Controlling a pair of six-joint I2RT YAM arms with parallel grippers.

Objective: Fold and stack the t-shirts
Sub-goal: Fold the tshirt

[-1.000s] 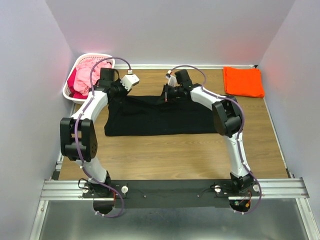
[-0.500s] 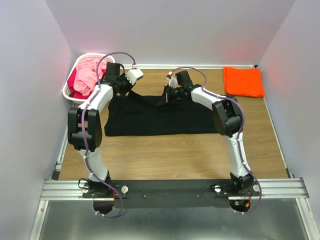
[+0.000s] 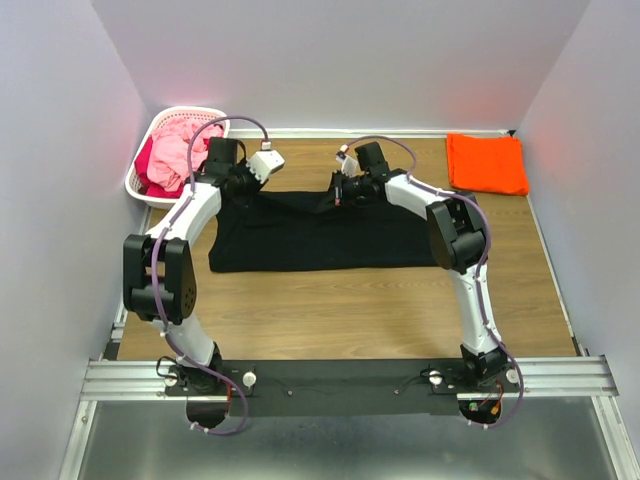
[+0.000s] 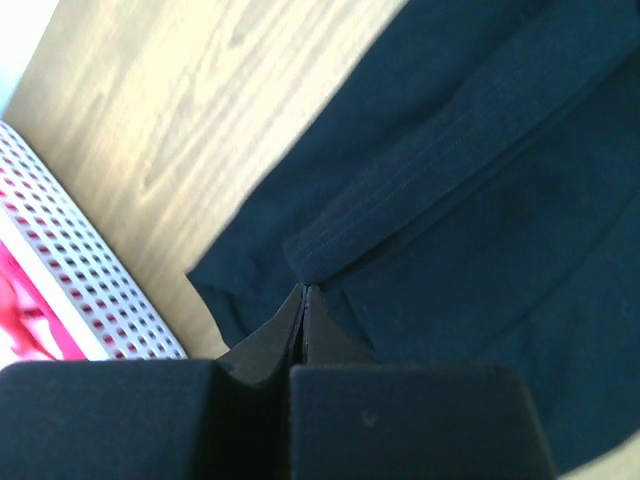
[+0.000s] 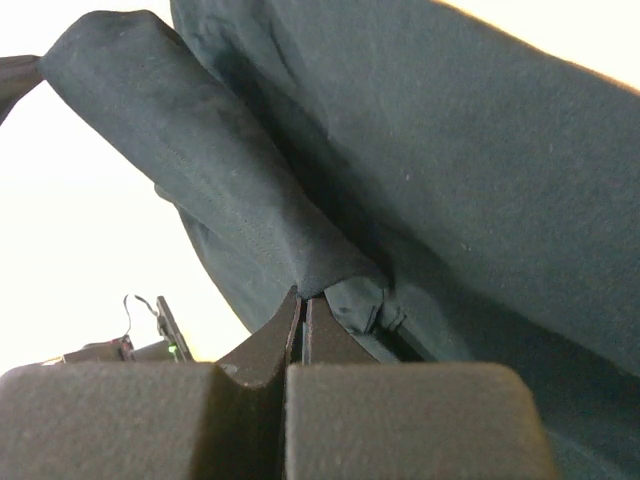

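A large black t-shirt [image 3: 320, 240] lies spread across the middle of the table, with its far edge pulled up at two places. My left gripper [image 3: 240, 187] is shut on the far-left edge, and the left wrist view shows a thick hem fold of black t-shirt [image 4: 480, 200] pinched at the left gripper [image 4: 304, 292]. At the far middle edge my right gripper [image 3: 336, 191] is shut too. In the right wrist view a lifted fold of black t-shirt [image 5: 450, 150] runs up from the right gripper [image 5: 303, 297]. A folded bright orange t-shirt [image 3: 487, 163] lies at the back right.
A white lattice basket [image 3: 150, 135] holding pink and red clothes stands at the back left corner, close to my left wrist; its wall, the basket [image 4: 90, 270], shows beside the shirt. Grey walls close in the table on three sides. Bare wood lies in front of the shirt.
My left arm lifted the shirt's far-left edge toward the back wall, then came down a little with it. The right gripper kept its hold and barely moved.
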